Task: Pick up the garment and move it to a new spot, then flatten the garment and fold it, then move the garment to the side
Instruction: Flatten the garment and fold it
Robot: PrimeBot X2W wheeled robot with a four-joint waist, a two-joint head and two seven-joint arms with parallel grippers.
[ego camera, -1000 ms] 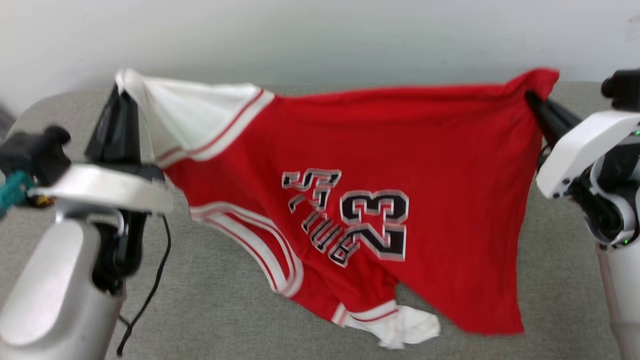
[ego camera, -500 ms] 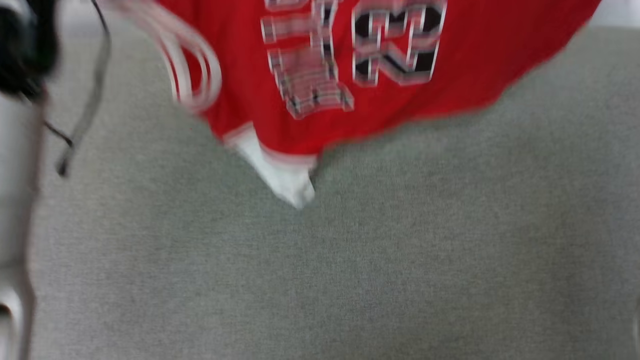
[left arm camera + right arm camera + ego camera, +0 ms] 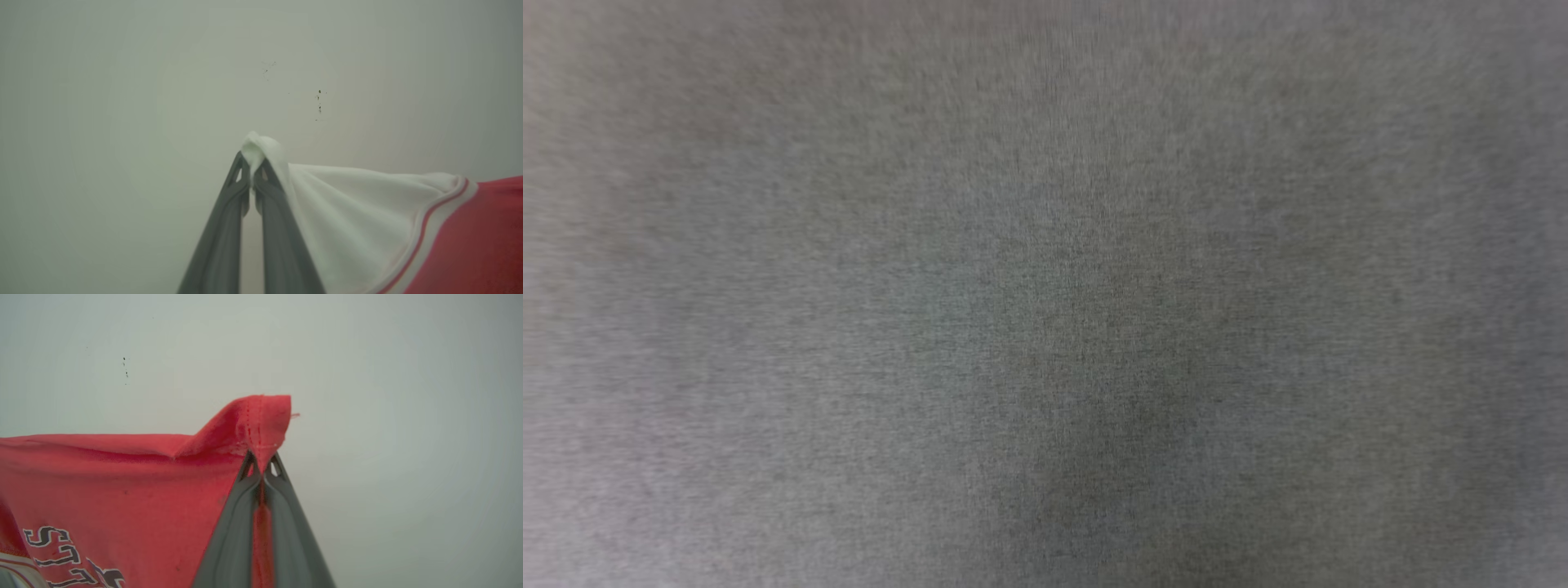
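The garment is a thin red jersey with white sleeve ends. In the left wrist view my left gripper (image 3: pixel 251 161) is shut on the tip of a white sleeve of the garment (image 3: pixel 359 212), which stretches away to the right into red cloth with striped trim. In the right wrist view my right gripper (image 3: pixel 261 463) is shut on a red hemmed corner of the garment (image 3: pixel 135 486); black-and-white lettering shows at the lower left. The cloth hangs taut in the air in front of a pale wall.
The head view looks down at blurred grey fabric surface (image 3: pixel 1045 294). A pale wall (image 3: pixel 163 81) with a few small dark specks stands behind both grippers.
The head camera has swung downward, so the jersey and both arms slid up and out of the head view. Both grippers keep their hold on the cloth.
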